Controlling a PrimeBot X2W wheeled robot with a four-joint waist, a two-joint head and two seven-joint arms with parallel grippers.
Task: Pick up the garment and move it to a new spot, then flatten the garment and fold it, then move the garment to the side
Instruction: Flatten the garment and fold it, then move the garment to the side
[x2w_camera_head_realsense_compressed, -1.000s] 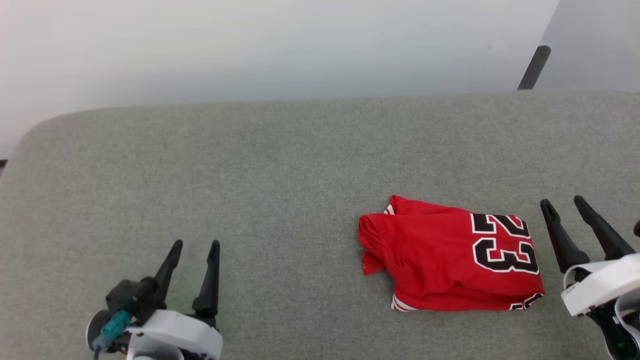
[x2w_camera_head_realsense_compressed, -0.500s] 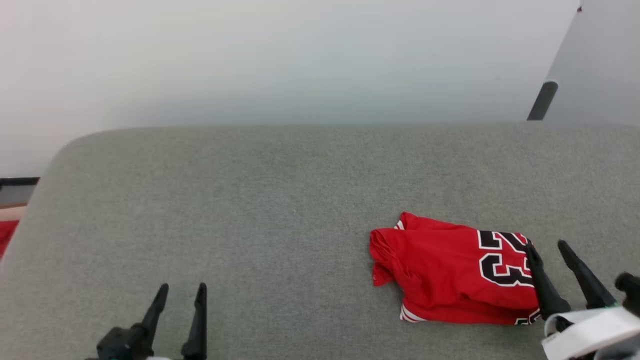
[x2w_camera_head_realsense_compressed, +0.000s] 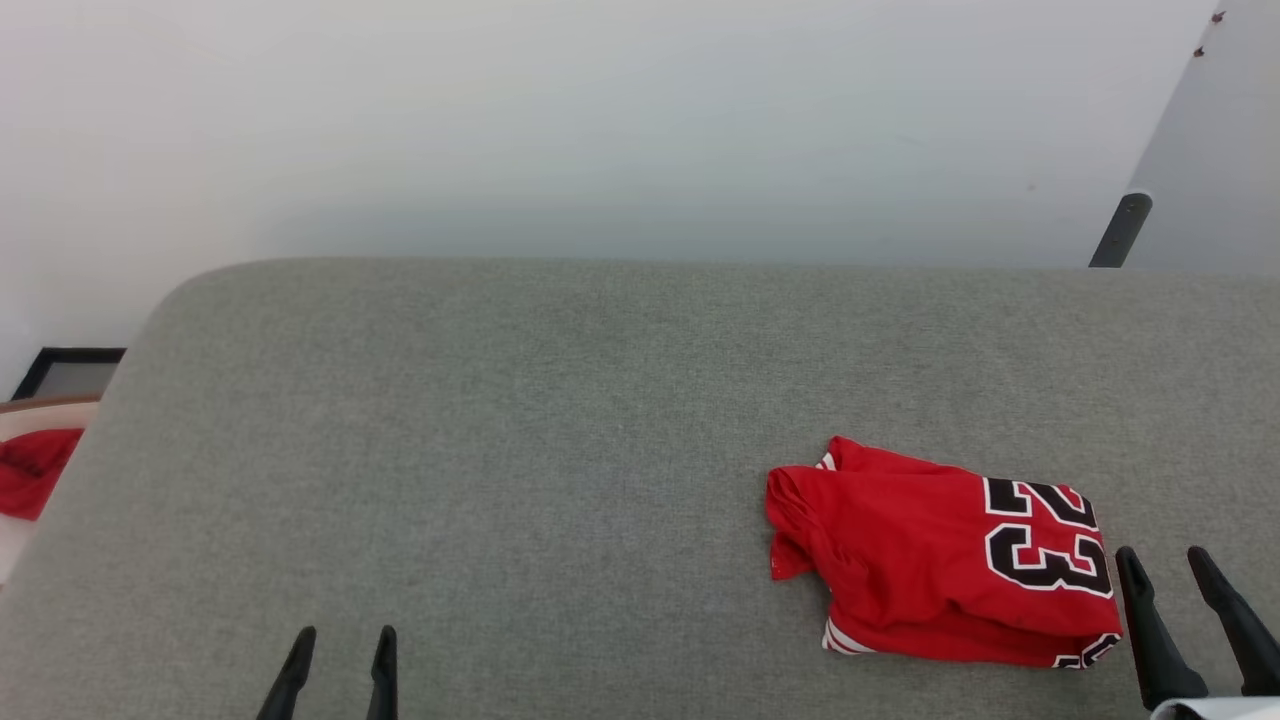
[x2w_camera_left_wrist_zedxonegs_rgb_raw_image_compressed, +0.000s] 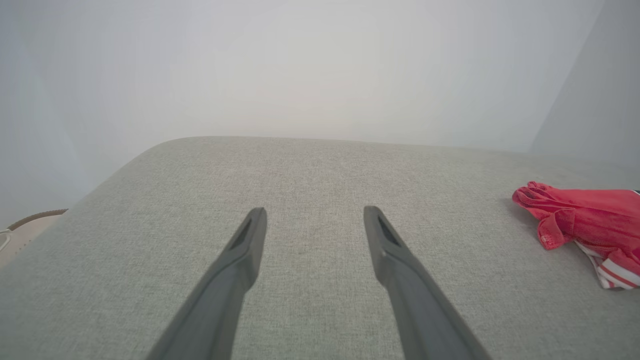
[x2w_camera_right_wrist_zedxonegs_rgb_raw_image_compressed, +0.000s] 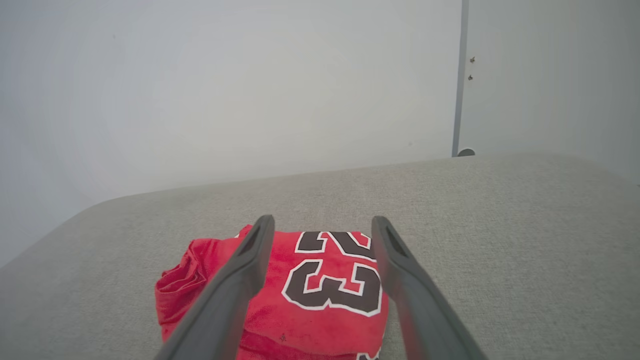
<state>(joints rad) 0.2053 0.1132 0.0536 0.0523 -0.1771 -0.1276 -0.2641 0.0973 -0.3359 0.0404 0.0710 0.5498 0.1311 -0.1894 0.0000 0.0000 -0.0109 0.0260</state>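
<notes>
Both claws stand spread and empty, the left gripper (x2w_camera_head_realsense_compressed: 346, 633) well apart over bare grey table (x2w_camera_head_realsense_compressed: 500, 400), the right gripper (x2w_camera_head_realsense_compressed: 1161, 553) just beside the folded garment (x2w_camera_head_realsense_compressed: 930, 560), which lies at the table's right side, apparently set aside as finished.

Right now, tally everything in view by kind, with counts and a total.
Folded red jersey: 1
Pincers, both open: 2 (left pincer, right pincer)
Grey table: 1
Red patch beyond the table's left edge: 1
Dark post behind the table: 1
Total: 6
</notes>
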